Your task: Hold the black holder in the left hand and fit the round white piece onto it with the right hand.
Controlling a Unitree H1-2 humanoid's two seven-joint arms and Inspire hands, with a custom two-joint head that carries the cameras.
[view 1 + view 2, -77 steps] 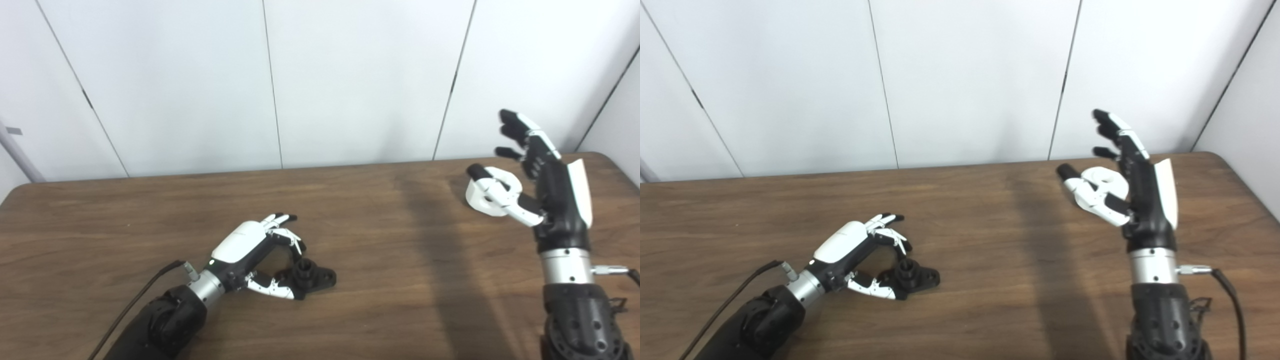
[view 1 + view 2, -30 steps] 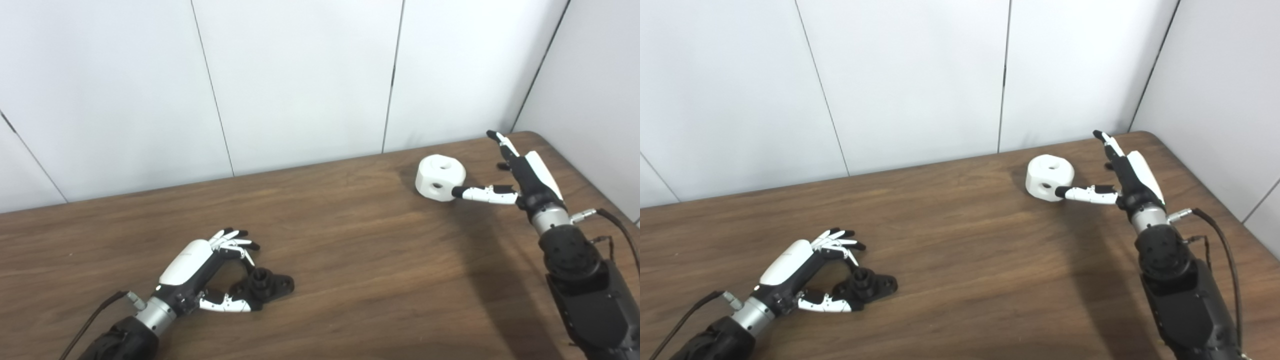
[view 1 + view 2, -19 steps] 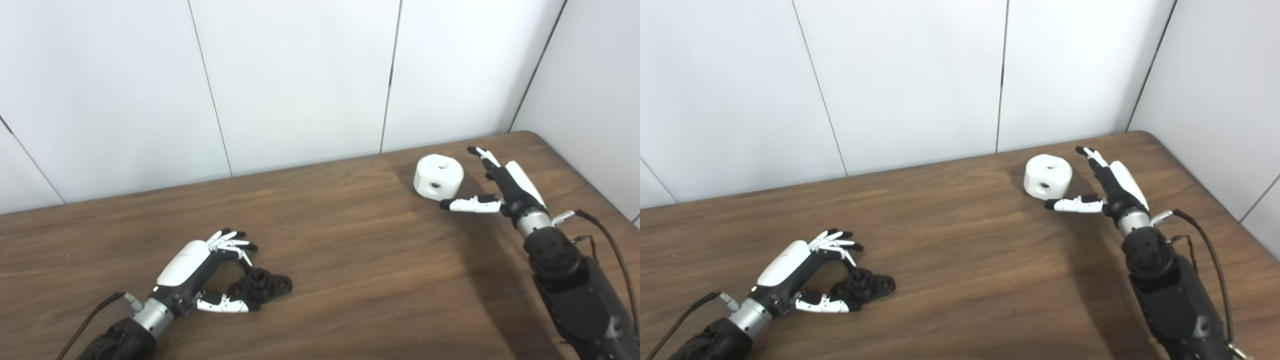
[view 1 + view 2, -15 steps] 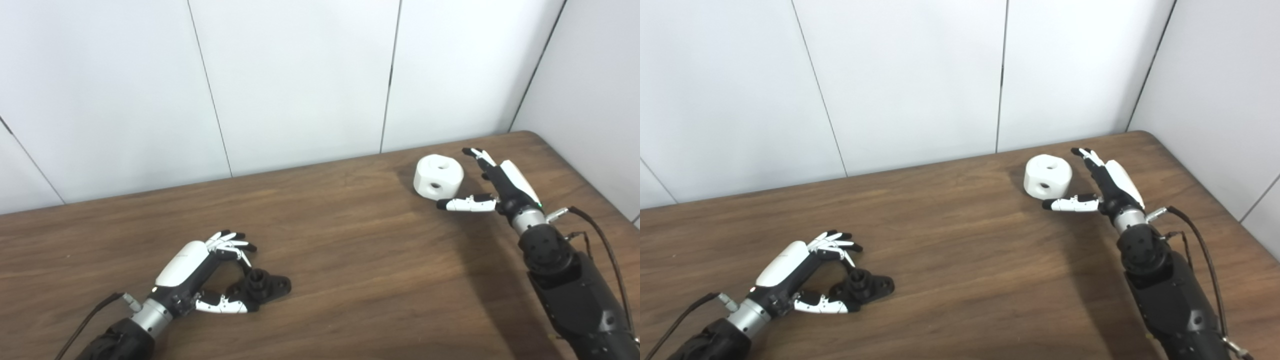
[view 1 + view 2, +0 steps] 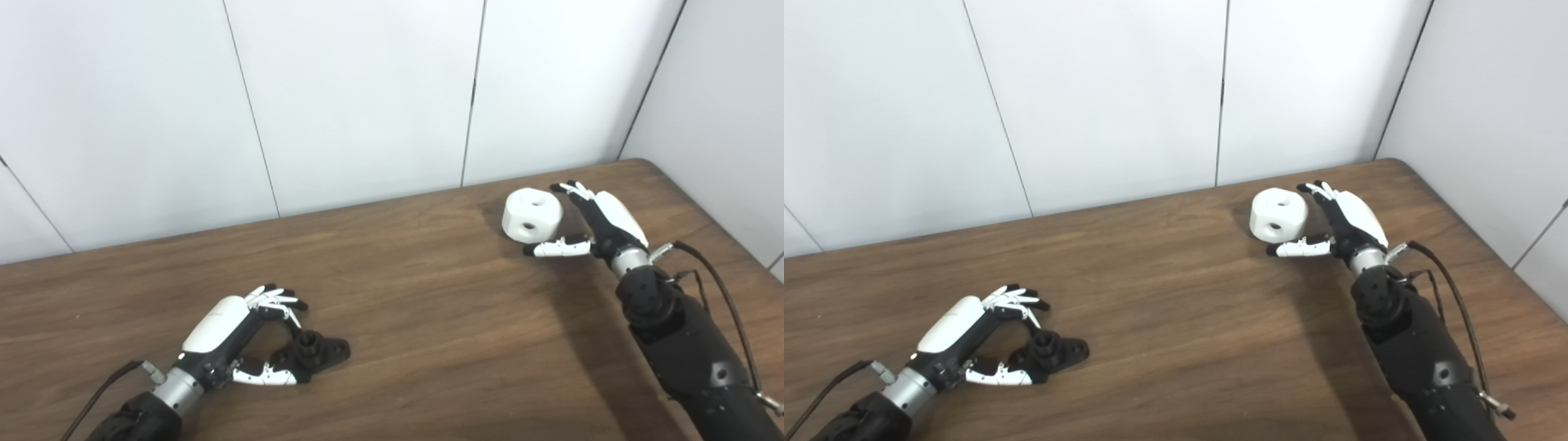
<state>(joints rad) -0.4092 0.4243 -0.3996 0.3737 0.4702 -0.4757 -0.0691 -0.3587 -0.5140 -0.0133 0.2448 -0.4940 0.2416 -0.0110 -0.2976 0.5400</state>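
1. We see a brown wooden table (image 5: 429, 318) set against white wall panels (image 5: 355, 98), with both of our arms coming in from the bottom edge.
2. Our left hand (image 5: 236, 334) lies low at the near left of the table, its white back turned up.
3. Its fingers (image 5: 275, 300) curl over from above and its thumb (image 5: 263, 378) reaches in from below, so the hand holds the black holder (image 5: 315, 354) between them.
4. The holder sits flat on the wood, its short round post pointing up and its flat base sticking out to the right of the hand. The thumb tip lies against its near edge.
5. The round white piece (image 5: 531, 214) rests on the table at the far right, well apart from the holder, with one hole in its top and another in its side.
6. Our right hand (image 5: 1344, 223) sits just beside the piece on its right, fingers spread apart and holding nothing.
7. Its fingertips (image 5: 1312, 185) reach past the far right edge of the piece, and its thumb (image 5: 1295, 248) stretches out along the near side, just below the piece. Whether either touches the piece we cannot tell.
8. A black cable (image 5: 729, 300) loops off the right wrist.
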